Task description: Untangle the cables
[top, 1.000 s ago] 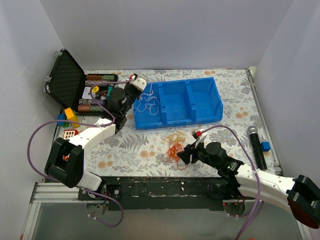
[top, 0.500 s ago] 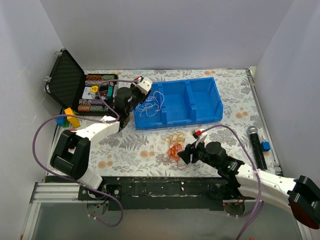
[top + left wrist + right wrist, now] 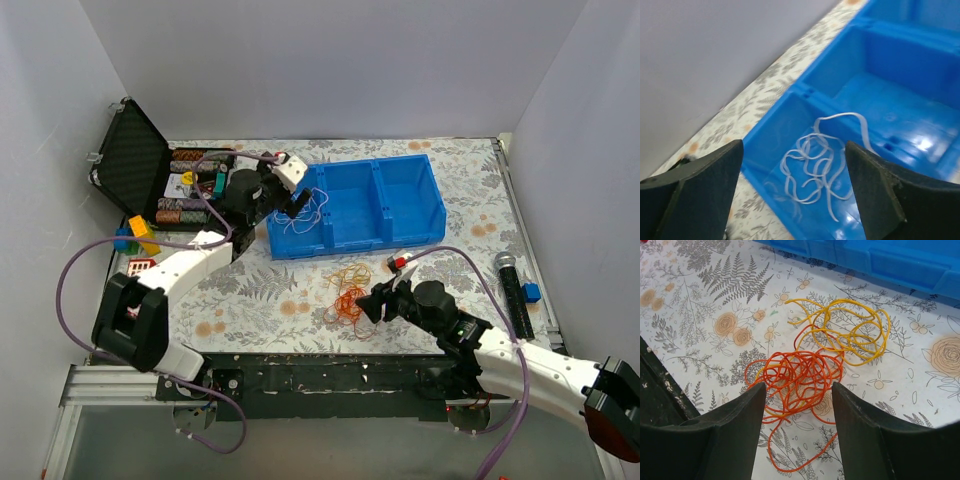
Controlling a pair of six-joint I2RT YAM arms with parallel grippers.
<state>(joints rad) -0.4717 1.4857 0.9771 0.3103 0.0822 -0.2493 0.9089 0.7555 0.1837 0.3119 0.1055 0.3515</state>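
A curly white cable (image 3: pixel 817 172) (image 3: pixel 303 208) lies loose in the left compartment of the blue bin (image 3: pixel 410 235). My left gripper (image 3: pixel 295 205) (image 3: pixel 794 195) hangs open above it, nothing between its fingers. On the floral table cloth in front of the bin lies a tangle: a red cable (image 3: pixel 800 377) (image 3: pixel 350 300) bunched up, with an orange-yellow cable (image 3: pixel 855 332) (image 3: pixel 350 272) looped beside it and partly under it. My right gripper (image 3: pixel 368 303) (image 3: pixel 799 410) stands open just short of the red bunch, touching nothing.
An open black case (image 3: pixel 135 160) with small parts stands at the back left. Coloured blocks (image 3: pixel 138 235) lie at the left edge. A black microphone (image 3: pixel 513 290) and a blue block (image 3: pixel 532 292) lie at the right. The bin's middle compartment (image 3: pixel 900 85) holds nothing.
My left gripper has opened over the bin's left compartment and let go of the white cable, which now lies in the bin. The right gripper has shifted only slightly.
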